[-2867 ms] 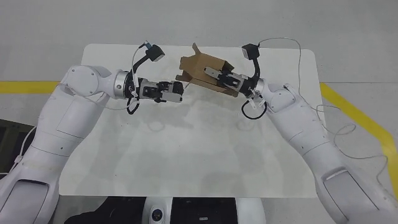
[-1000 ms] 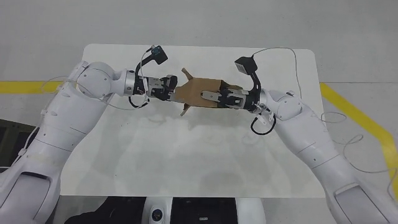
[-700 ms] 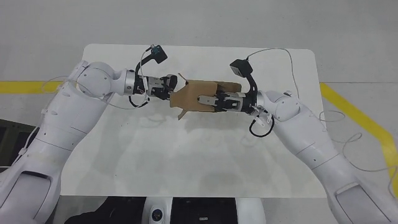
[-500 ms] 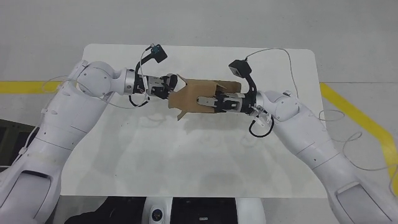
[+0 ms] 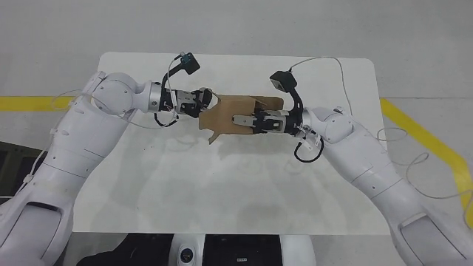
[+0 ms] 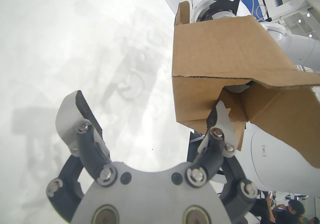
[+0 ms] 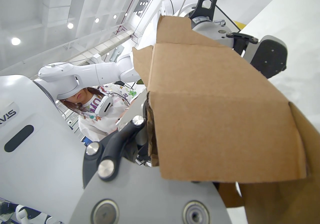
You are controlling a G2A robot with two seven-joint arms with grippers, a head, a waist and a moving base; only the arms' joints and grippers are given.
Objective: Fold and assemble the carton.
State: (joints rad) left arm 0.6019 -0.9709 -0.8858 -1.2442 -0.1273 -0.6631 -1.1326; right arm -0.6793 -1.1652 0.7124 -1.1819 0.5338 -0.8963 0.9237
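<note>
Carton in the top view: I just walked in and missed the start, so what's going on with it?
The robot holds a brown carton over the white table. Its right gripper is clamped on one wall and carries it. The left gripper is open at the other end, with one fingertip against an end flap. The flaps there stick out loose, so the carton is not yet assembled.

You're looking at a plain brown corrugated carton (image 5: 222,111), partly opened into a box and lying roughly level between the two grippers. The right gripper (image 5: 238,120) pinches one wall near that end. The opposite end is open with its flaps loose and splayed, right at the left gripper (image 6: 150,104). One fingertip (image 6: 220,110) touches an inner flap and the other stands well apart from the board.
</note>
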